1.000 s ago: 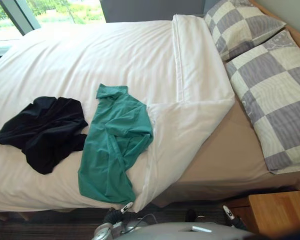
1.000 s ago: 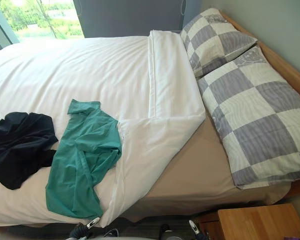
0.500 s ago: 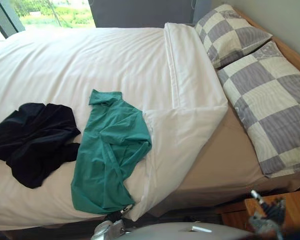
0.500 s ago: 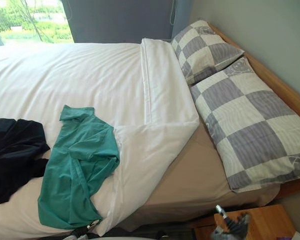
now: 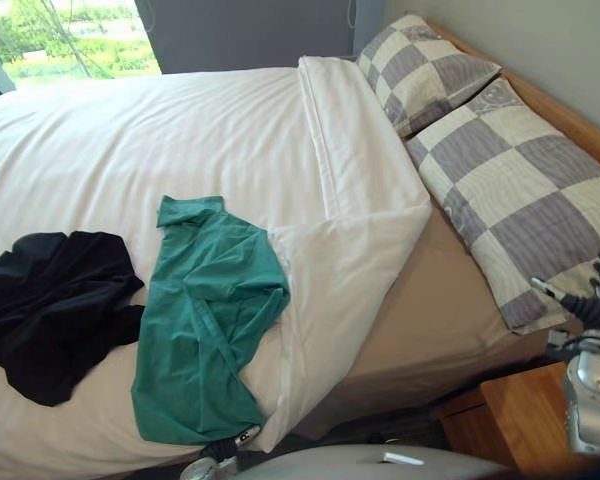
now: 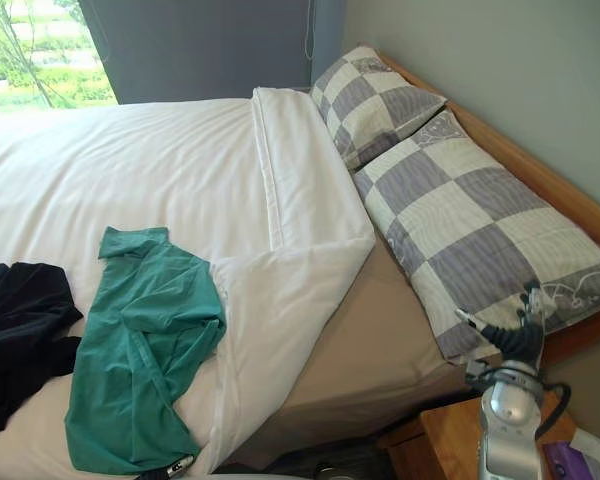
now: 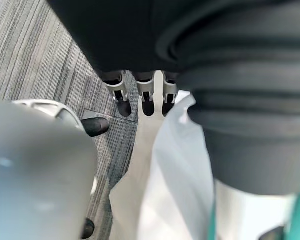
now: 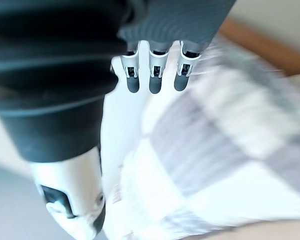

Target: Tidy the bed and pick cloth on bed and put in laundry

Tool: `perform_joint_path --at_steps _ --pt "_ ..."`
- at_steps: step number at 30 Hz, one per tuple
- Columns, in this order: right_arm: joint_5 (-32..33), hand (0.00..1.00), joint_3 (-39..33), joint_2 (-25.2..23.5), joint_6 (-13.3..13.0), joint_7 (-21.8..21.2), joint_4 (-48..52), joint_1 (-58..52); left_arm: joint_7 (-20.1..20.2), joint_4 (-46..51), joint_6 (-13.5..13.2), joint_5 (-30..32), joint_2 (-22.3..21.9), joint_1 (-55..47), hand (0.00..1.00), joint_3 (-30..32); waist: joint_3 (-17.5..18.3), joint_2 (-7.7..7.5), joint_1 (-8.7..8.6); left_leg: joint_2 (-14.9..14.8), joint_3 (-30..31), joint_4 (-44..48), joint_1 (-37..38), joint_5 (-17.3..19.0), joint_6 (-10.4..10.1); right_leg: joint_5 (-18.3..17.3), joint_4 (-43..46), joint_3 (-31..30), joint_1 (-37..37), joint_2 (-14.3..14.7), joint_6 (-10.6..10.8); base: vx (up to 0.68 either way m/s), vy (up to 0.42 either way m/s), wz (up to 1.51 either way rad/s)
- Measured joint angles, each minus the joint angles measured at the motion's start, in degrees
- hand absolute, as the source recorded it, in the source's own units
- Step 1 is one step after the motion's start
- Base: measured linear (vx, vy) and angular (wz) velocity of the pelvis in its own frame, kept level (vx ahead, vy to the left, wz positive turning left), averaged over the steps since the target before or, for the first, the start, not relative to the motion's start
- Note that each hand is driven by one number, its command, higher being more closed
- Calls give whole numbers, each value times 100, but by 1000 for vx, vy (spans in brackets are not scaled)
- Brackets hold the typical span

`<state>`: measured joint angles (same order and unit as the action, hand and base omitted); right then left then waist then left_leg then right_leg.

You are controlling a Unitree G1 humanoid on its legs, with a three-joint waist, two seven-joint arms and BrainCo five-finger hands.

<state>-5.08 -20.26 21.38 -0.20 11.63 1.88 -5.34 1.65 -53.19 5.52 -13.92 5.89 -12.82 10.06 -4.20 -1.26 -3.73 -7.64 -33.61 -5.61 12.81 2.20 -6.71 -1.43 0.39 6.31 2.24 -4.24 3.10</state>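
EDITOR: Clothes on the bed: how many, and where?

STRINGER: Two. A crumpled green shirt [image 5: 210,320] lies on the white duvet [image 5: 180,130] just past the left hand [image 7: 148,102], at the bed's near edge. A bunched black garment [image 5: 50,310] sits right beside the shirt, farther out to that hand's left.

EDITOR: Hands?

STRINGER: Both empty. The left hangs with its fingers straight over striped grey carpet [image 7: 35,55] and the duvet's drooping hem. The right hand [image 6: 515,335] is raised with its fingers spread over the near edge of the nearer pillow, the arm above a wooden nightstand [image 5: 505,425]. A farther pillow [image 6: 375,95] lies beyond; both are grey-and-cream checks.

EDITOR: Room to move?

STRINGER: The duvet's corner is folded back in a triangle, baring a smooth tan sheet [image 5: 430,320] between the shirt and the right hand. A wooden headboard [image 5: 570,120] runs behind the pillows.
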Motion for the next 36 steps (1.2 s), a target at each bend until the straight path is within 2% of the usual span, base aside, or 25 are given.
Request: perform_joint_path --at_steps 7,13,15,16,17,21,22,27,30,33,36 --pt "-480 0 856 461 424 -485 5 879 46 -30 -79 7 101 -48 0 -84 6 -39 23 72 277 3 -72 -28 55 12 -1 188 27 -88 10 -18 -5 16" --pt "-758 0 1561 463 760 -868 -175 1419 46 -33 -121 49 145 -64 0 -87 -95 -145 100 84 519 2 -118 -70 116 11 -3 400 122 -125 9 -17 -11 19" --pt "-760 0 1952 463 885 -936 -406 1780 40 -11 -118 232 223 -27 0 -86 -176 -259 134 100 662 1 -250 -119 162 12 7 507 41 -155 9 -78 -16 24" --pt "-758 0 2047 463 919 -932 -470 1881 38 -1 -119 232 251 -5 0 -84 -192 -287 152 103 707 0 -311 -139 175 13 12 526 -5 -161 9 -89 -19 31" --pt "-756 0 2224 460 979 -892 -620 2102 23 17 -121 232 324 77 0 -78 -290 -399 179 105 798 0 -444 -187 189 23 27 579 -94 -178 10 -65 -12 23" --pt "-750 0 2598 423 1003 -610 -1053 2979 -88 40 -74 255 576 563 0 -51 -898 -776 506 93 958 -2 -883 -368 236 197 37 613 -439 -171 0 -90 -15 17" --pt "-751 0 2622 401 1002 -545 -1169 3127 -97 68 -65 275 612 612 0 -31 -1003 -832 560 94 1022 -1 -963 -401 249 234 34 611 -479 -173 9 -30 1 28" --pt "-751 0 2781 326 987 -246 -1527 3651 -206 308 -69 392 618 793 0 8 -1372 -884 815 -17 1238 4 -1212 -465 303 694 -15 518 -607 -73 66 7 34 23" --pt "-748 0 2800 186 980 -77 -1671 3988 -222 480 -55 393 657 916 0 159 -1548 -1011 918 -37 1301 6 -1409 -489 344 928 -69 430 -760 -51 79 -14 63 8" --pt "-749 0 2995 185 986 10 -1893 4364 -249 585 0 398 799 1134 0 175 -1854 -1142 988 -32 1391 130 -1600 -474 393 1088 -164 380 -808 -73 77 -3 51 15" --pt "-748 0 3094 184 987 10 -2017 4548 -301 731 -11 452 827 1199 0 193 -1972 -1148 1108 -32 1417 253 -1843 -447 416 1168 -168 378 -983 -87 37 4 43 8"
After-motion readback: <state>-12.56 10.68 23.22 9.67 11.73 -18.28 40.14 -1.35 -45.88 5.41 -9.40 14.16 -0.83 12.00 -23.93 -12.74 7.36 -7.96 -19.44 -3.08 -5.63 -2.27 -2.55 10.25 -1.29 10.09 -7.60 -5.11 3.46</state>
